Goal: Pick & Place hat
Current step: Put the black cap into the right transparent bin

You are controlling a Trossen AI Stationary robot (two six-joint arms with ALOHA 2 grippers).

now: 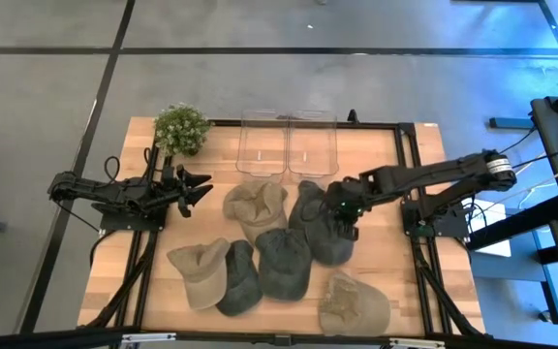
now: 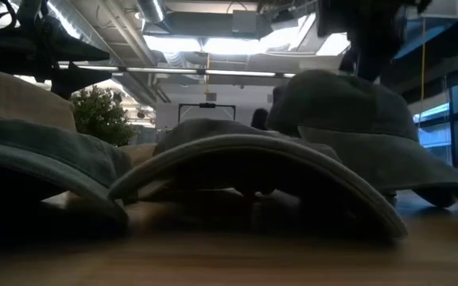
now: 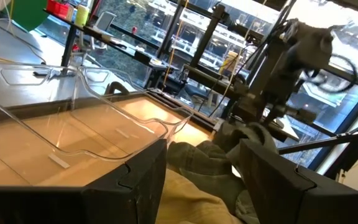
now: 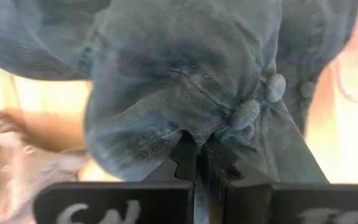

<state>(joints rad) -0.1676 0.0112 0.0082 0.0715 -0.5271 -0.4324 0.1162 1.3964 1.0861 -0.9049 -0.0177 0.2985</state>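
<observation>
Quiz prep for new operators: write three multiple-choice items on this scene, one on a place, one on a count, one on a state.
1. Where is the potted plant?
A. far left corner of the table
B. near right corner
C. table centre

2. How many clear bins stand at the far edge?
A. one
B. two
C. four

3. The right gripper is:
A. wide open above the bins
B. shut on the dark grey hat
C. out of view

Answers: 1 A, the high view shows it there; 2 B, two side by side; 3 B, the right wrist view shows fabric pinched.
</observation>
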